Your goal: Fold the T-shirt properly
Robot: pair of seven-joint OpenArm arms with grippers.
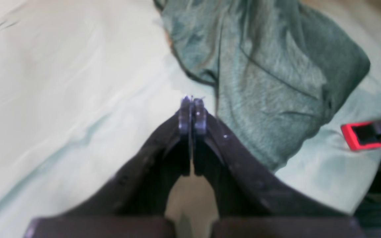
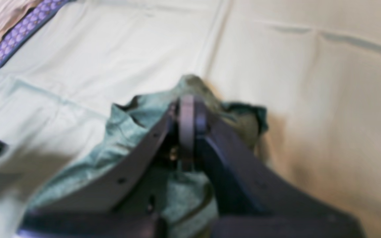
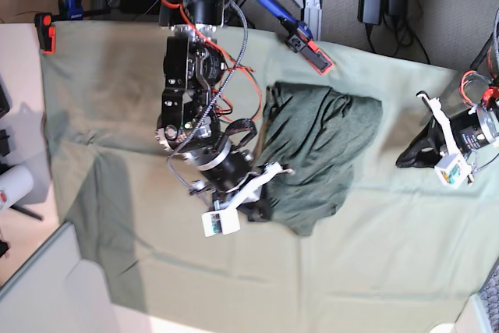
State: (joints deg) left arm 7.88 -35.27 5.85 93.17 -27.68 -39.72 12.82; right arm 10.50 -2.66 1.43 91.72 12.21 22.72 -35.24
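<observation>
T-shirt [image 3: 320, 150]: lay bunched mid-tablecloth [image 3: 117, 99]. Right gripper [image 2: 187, 109]: closed on nothing just above its fabric, likely to spread it. Left gripper [image 1: 192, 110]: pressed together on nothing (parked beside the shirt, over the tablecloth).

You see both wrist views blurred. The right gripper [image 2: 187, 112] hides the T-shirt [image 2: 134, 132] fold beneath it, and the frame bottom cuts the cloth. The left view's top edge crops the T-shirt [image 1: 270, 66].
</observation>
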